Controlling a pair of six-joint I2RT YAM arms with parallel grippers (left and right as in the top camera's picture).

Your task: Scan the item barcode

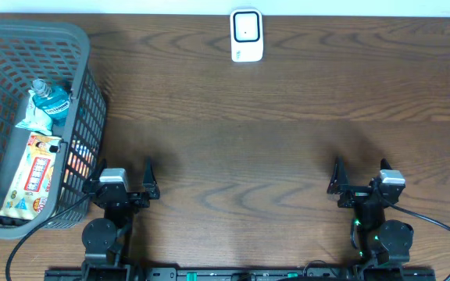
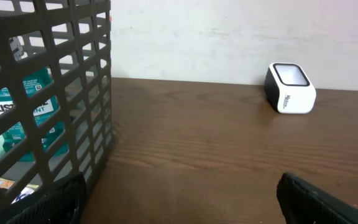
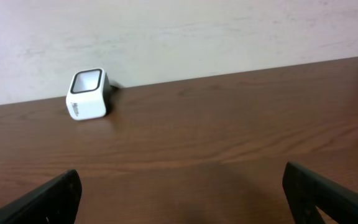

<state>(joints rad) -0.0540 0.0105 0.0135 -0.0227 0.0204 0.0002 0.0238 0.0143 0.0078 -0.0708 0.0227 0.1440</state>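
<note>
The left jaws and the right jaws both stand wide and hold nothing. They are held well above the brown wood-grain bench (image 1: 233,140), at the lower left and lower right of the overhead frame. The left jaws are just beside the wall of the grey plastic lattice basket (image 1: 84,47). In it lie a blue-green mouthwash bottle (image 1: 51,97), a pale crinkled packet (image 1: 31,119) and a flat orange-and-cream packet (image 1: 33,176). The white box-shaped scanner with a dark window (image 1: 247,35) stands at top centre, well apart.

We judge 2 risks: the jaws snagging the lattice and dragging the basket, and a barcode turned away from the window.

On the bottle, through the lattice, we read only "UST" and "INT". The scanner's side print is too small.
</note>
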